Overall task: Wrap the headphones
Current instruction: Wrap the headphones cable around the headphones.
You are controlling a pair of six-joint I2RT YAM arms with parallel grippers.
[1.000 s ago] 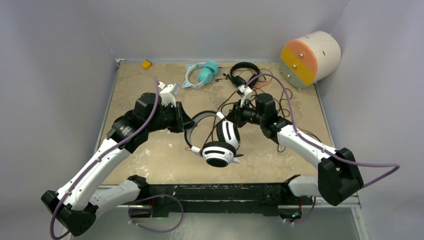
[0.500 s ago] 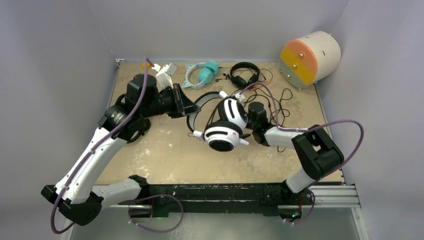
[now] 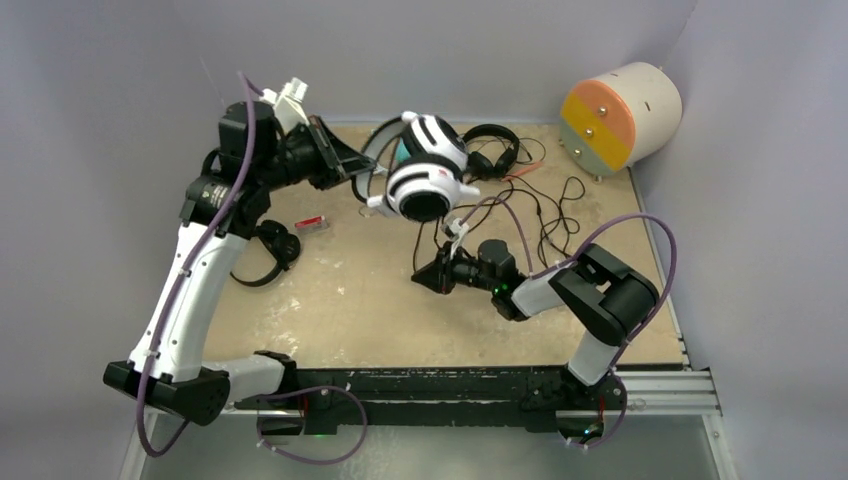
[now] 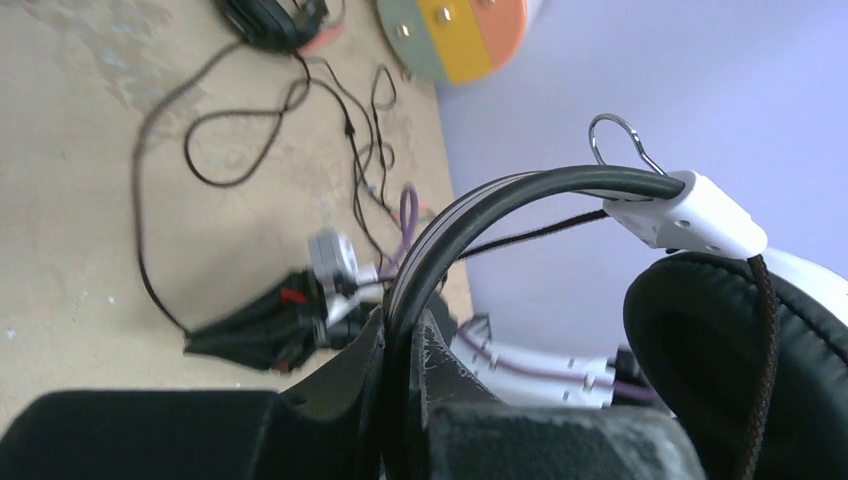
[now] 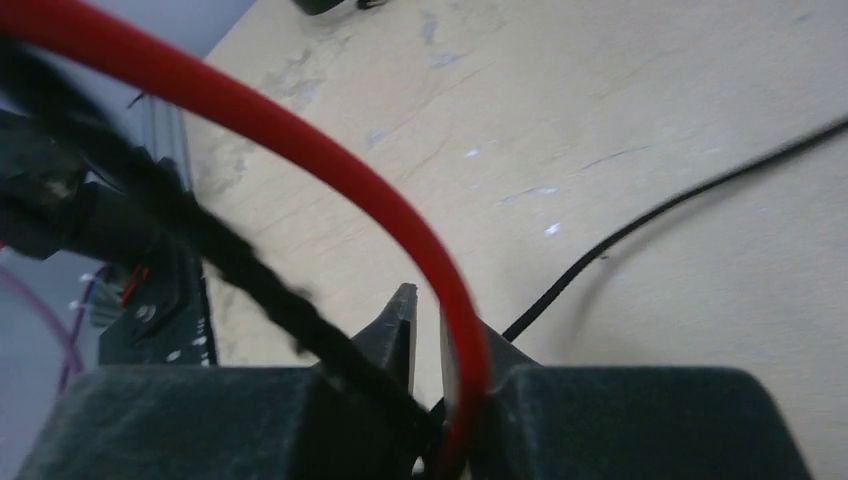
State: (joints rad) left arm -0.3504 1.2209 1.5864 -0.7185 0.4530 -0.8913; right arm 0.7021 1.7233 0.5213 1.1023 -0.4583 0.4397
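Drum (image 3: 620, 115) at 1, inside unseen. L gripper (image 4: 402, 335) clamps white headset (image 3: 425, 180) by band, aloft at 12, cups toward 3. R gripper (image 3: 420, 277) near-shut, pinching cord (image 5: 250, 280).

The lifted headset (image 3: 425, 175) hangs over the surface's (image 3: 350, 310) far middle, left end effector (image 3: 345, 165) at its left (touching it), right end effector (image 3: 425, 278) in front, another headset (image 3: 490, 148) behind.

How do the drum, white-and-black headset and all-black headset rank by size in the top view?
1-2. Drum and white-and-black headset: alike; the headset is raised nearer the camera, so unranked.
3. All-black headset.
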